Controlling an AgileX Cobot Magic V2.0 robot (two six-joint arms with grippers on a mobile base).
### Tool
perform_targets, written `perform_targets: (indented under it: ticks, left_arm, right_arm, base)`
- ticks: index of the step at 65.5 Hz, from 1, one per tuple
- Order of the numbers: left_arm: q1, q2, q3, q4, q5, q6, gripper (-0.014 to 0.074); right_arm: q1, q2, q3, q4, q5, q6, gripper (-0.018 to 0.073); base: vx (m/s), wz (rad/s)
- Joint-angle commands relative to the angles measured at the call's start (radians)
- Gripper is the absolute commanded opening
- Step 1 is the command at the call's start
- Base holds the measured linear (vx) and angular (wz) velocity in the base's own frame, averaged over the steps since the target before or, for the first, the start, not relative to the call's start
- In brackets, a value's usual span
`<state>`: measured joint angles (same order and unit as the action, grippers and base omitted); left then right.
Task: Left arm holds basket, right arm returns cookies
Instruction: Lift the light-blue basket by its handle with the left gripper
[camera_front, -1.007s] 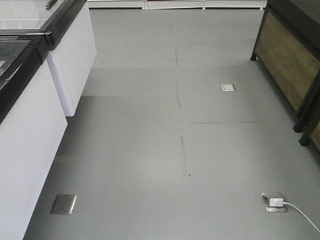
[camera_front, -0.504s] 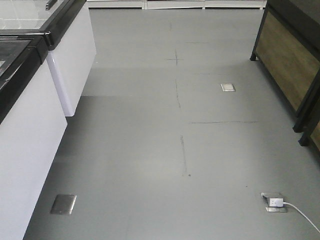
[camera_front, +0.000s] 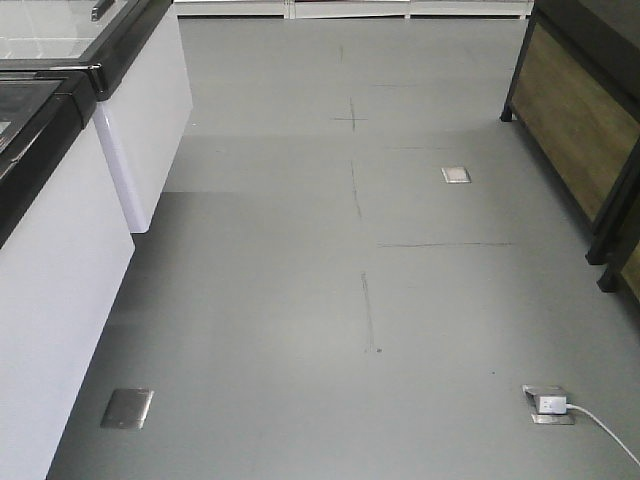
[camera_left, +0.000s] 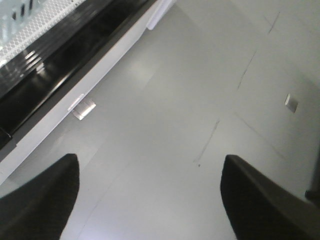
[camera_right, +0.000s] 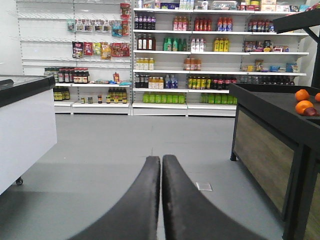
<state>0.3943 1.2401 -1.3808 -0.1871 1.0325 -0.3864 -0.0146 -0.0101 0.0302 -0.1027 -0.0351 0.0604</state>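
The left gripper (camera_left: 149, 160) is hanging wide open, its dark fingers (camera_left: 42, 200) showing at the bottom corners of the left wrist view with only grey floor (camera_left: 165, 110) between them; a white freezer cabinet (camera_left: 107, 62) with a glossy black rim is running along the left, a metal floor plate (camera_left: 84, 109) lying just beside its base. The right gripper (camera_right: 161, 159) is closing on nothing, its fingers (camera_right: 142, 200) pressing together; it is pointing level down the aisle towards stocked shelves (camera_right: 170, 60), a dark counter (camera_right: 280, 107) carrying oranges (camera_right: 302, 95) on the right. Where the basket and cookies are lying cannot be told.
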Motion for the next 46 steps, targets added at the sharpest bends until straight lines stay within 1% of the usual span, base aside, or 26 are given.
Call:
perform_targets:
  ticks: [1, 6, 9, 11, 18, 24, 26, 31, 34, 35, 38, 44, 46]
  left_arm:
    - [0.106, -0.006, -0.085, -0.083, -0.019, 0.037, 0.0552]
    - [0.190, -0.006, -0.111, -0.119, -0.028, 0.042, 0.0552]
    - [0.250, -0.006, -0.120, -0.146, -0.038, 0.051, 0.0552]
    - [0.293, -0.005, -0.125, -0.171, -0.047, 0.067, 0.0548]
    - [0.411, -0.002, -0.126, -0.250, -0.081, 0.132, 0.0535]
    - [0.504, 0.016, -0.126, -0.339, -0.099, 0.173, 0.0525]
    - [0.528, 0.027, -0.126, -0.387, -0.105, 0.190, 0.0521]
    - [0.584, 0.060, -0.126, -0.511, -0.116, 0.246, 0.0519]
    - [0.603, 0.083, -0.126, -0.585, -0.123, 0.286, 0.0519]
    - [0.609, 0.089, -0.126, -0.622, -0.127, 0.298, 0.0519]
    - [0.622, 0.112, -0.126, -0.701, -0.138, 0.343, 0.0519]
    - [0.630, 0.152, -0.126, -0.815, -0.170, 0.444, 0.0519]
    - [0.630, 0.166, -0.126, -0.849, -0.180, 0.466, 0.0519]
  right_arm:
    - [-0.005, -0.012, -0.001, -0.005, -0.074, -0.004, -0.0003]
    - [-0.005, -0.012, -0.001, -0.005, -0.074, -0.004, -0.0003]
    - [-0.005, -0.012, -0.001, -0.005, -0.074, -0.004, -0.0003]
    - [-0.005, -0.012, -0.001, -0.005, -0.074, -0.004, -0.0003]
    - [-0.005, -0.012, -0.001, -0.005, -0.074, -0.004, -0.0003]
    - [-0.005, -0.012, -0.001, -0.005, -0.074, -0.004, -0.0003]
    - [-0.005, -0.012, -0.001, -0.005, -0.074, -0.004, -0.0003]
    - [-0.005, -0.012, -0.001, -0.005, -0.074, -0.004, -0.0003]
    - [-0.005, -0.012, -0.001, -0.005, -0.074, -0.004, -0.0003]
    - [-0.005, -0.012, -0.001, -0.005, -0.074, -0.004, -0.0003]
    - [-0.005, -0.012, -0.001, -0.005, -0.074, -0.004, -0.0003]
    - [-0.005, -0.012, -0.001, -0.005, -0.074, -0.004, -0.0003]
    - [-0.005, -0.012, -0.001, -0.005, -0.074, -0.004, -0.0003]
  base:
    - [0.00, 0.00]
    - [0.00, 0.00]
    - [0.00, 0.00]
    - [0.00, 0.00]
    - [0.00, 0.00]
    - [0.00, 0.00]
    - [0.00, 0.00]
    - [0.00, 0.00]
    - [0.00, 0.00]
    - [0.00, 0.00]
    - [0.00, 0.00]
    - [0.00, 0.00]
    - [0.00, 0.00]
